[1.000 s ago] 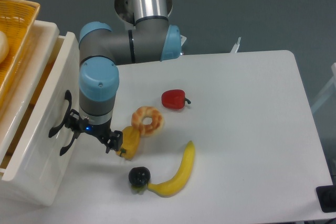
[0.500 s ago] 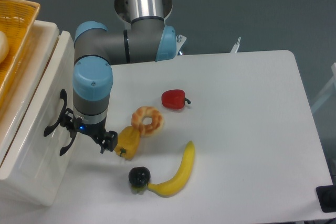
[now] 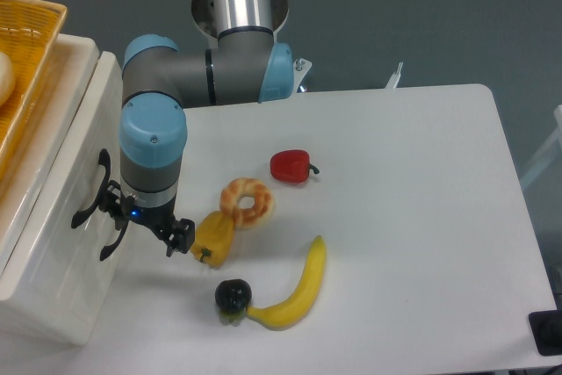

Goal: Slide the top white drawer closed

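Gripper [image 3: 145,227] well above the left edge of the white table [image 3: 413,217], hard against the front of the top white drawer [image 3: 66,173], whose front panel sits nearly flush with the cabinet face at the far left. Fingers dark and partly hidden under the wrist; they are wide apart. The drawer's black curved handle [image 3: 90,192] shows just left of the wrist, and a second black handle [image 3: 112,240] on the lower drawer front pokes out below it. Orange wicker basket [image 3: 22,59] rests on top of the cabinet, upper left corner. Just right of the gripper lies a yellow pepper [image 3: 213,238], well below the fingers. Beyond it to the right a ring-shaped pastry [image 3: 247,200], touching or almost touching the pepper's upper edge. Farther right and farther back, a red pepper [image 3: 291,165], apart from the rest. Nearer the front edge, a banana [image 3: 297,290] curves, its lower tip beside a dark round fruit [image 3: 233,296].
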Robot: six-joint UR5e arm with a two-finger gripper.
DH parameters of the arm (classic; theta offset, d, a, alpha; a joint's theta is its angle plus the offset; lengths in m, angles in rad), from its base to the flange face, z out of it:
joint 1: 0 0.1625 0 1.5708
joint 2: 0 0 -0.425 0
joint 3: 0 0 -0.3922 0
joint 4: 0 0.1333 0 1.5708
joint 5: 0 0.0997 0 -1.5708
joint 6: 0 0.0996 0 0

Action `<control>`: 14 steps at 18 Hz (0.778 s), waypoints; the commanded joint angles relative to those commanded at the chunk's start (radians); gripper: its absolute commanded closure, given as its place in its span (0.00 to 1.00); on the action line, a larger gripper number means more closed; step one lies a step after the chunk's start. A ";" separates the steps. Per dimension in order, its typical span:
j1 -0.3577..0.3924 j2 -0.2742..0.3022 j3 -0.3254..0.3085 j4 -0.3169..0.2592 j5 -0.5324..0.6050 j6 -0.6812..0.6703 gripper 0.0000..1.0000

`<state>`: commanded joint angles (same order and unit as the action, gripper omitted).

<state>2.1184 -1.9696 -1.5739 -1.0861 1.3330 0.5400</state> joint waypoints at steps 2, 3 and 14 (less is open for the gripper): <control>-0.002 0.002 0.000 0.000 0.000 0.000 0.00; -0.005 0.002 0.000 0.000 0.000 0.000 0.00; 0.006 -0.002 0.005 0.000 0.002 0.023 0.00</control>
<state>2.1245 -1.9712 -1.5693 -1.0861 1.3346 0.5629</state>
